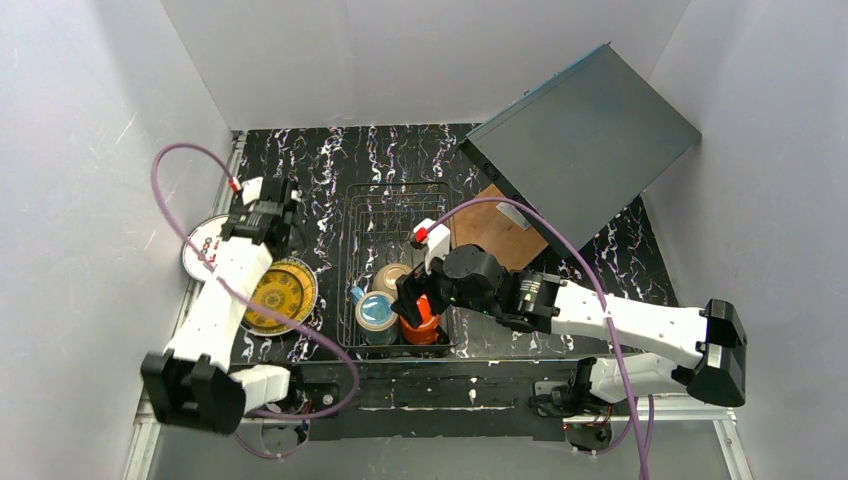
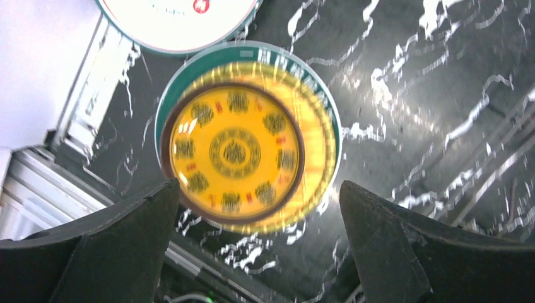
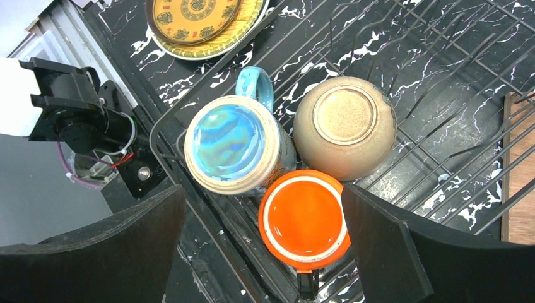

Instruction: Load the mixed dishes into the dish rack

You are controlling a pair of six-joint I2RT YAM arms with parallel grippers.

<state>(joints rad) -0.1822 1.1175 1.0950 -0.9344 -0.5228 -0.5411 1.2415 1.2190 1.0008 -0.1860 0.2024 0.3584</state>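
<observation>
The dish rack (image 1: pixel 346 262) stands mid-table. At its near end sit the blue patterned mug (image 3: pixel 232 144), the orange mug (image 3: pixel 304 218) and the white-and-tan bowl (image 3: pixel 346 126), all bottom up. My right gripper (image 3: pixel 262 188) hovers open above them, its fingers straddling the orange mug (image 1: pixel 424 327) without touching it. The yellow ornate plate (image 2: pixel 236 151) lies on a larger yellow-rimmed plate left of the rack. The white plate (image 2: pixel 176 25) lies beyond it, partly under my left arm in the top view. My left gripper (image 2: pixel 258 184) is open and empty above the yellow plate's (image 1: pixel 281 292) edge.
A large grey slanted panel (image 1: pixel 585 145) leans at the back right, with a brown wooden board (image 1: pixel 495 235) under it beside the rack. White walls close in on three sides. Purple cables loop over both arms. The left arm's base (image 3: pixel 69 113) sits by the rack's near corner.
</observation>
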